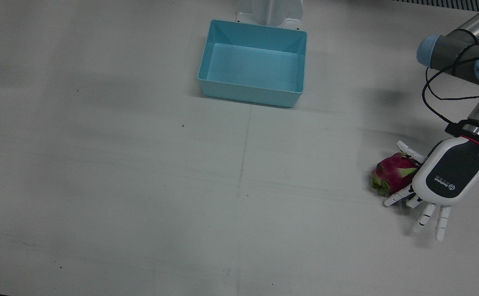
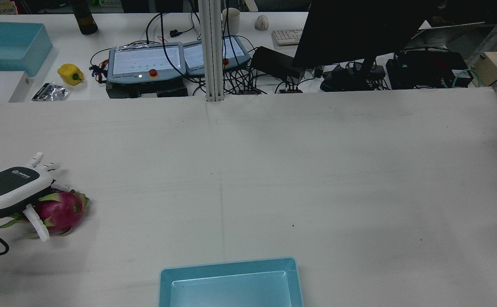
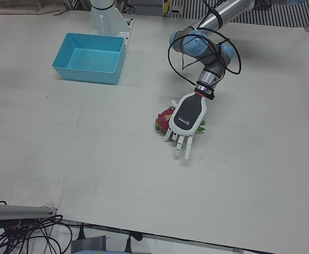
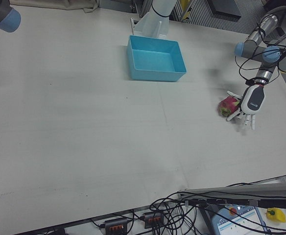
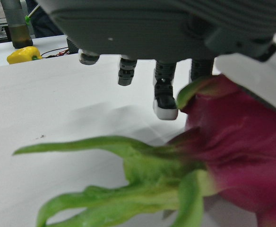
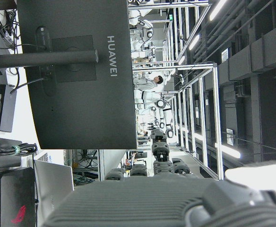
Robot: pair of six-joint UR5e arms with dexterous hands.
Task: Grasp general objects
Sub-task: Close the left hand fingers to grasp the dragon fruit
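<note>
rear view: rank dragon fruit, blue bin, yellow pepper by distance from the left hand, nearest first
1. Dragon fruit: right under the left hand, at the left of the picture.
2. Yellow pepper: on the back bench, beyond the hand.
3. Blue bin: bottom centre, off to the hand's right.

Pepper looks nearer than the bin in this view.

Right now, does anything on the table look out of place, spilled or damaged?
Nothing stands out. The dragon fruit lies whole on the table beside the left hand, and the blue bin sits upright and empty.
</note>
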